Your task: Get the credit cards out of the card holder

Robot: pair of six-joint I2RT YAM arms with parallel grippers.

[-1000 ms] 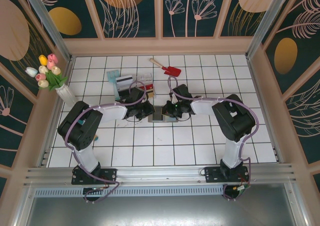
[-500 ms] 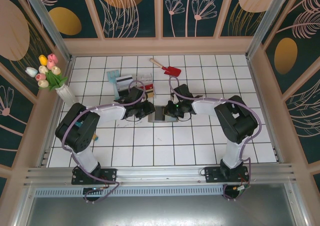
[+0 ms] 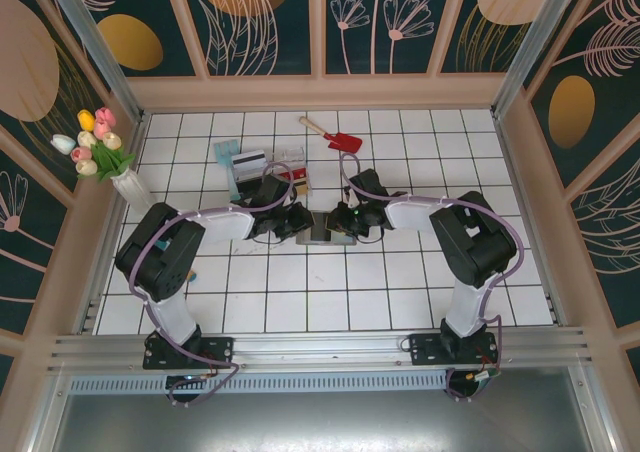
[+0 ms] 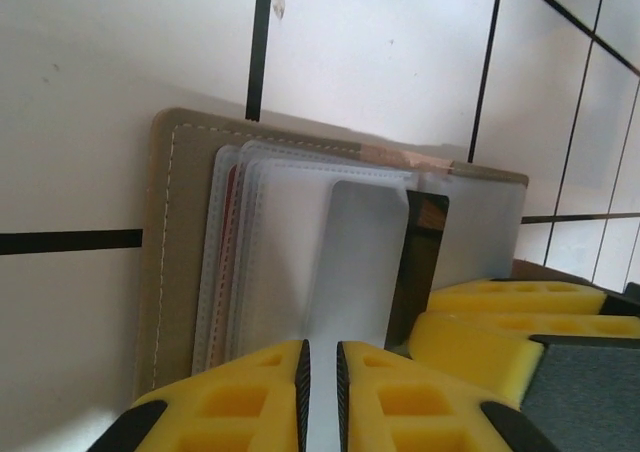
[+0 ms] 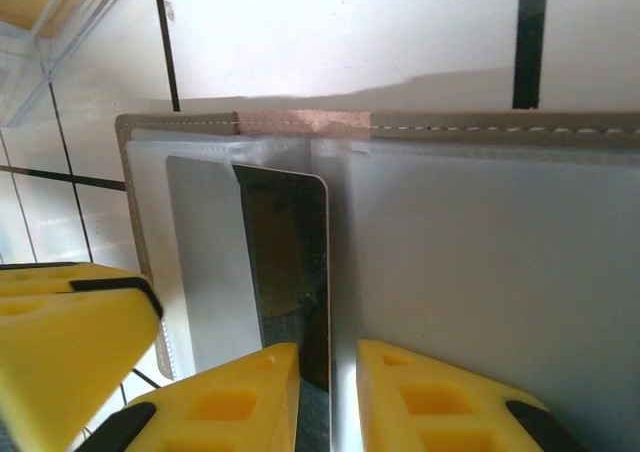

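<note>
Over the last second the two grippers have stayed close together over the holder (image 3: 321,235), which lies flat mid-desk (image 3: 300,292) on the same tile as before. The left gripper (image 3: 306,226) and right gripper (image 3: 338,226) now nearly meet above it, covering about as much of it as a moment ago.

In the left wrist view, the left gripper's jaws are almost together, a small open gap over a grey sheet (image 4: 365,262) in the open holder. Whether that is a card or a clear sleeve I cannot tell.

In the right wrist view, the right gripper's jaws stand a little apart, with the lower edge of a black card (image 5: 285,272) in the gap. The card is partly clear of its pocket but still over the holder. I cannot tell whether the jaws grip it.

So the pull looks under way but not finished. What look like cards (image 3: 296,179) lie further back on the desk.
</note>
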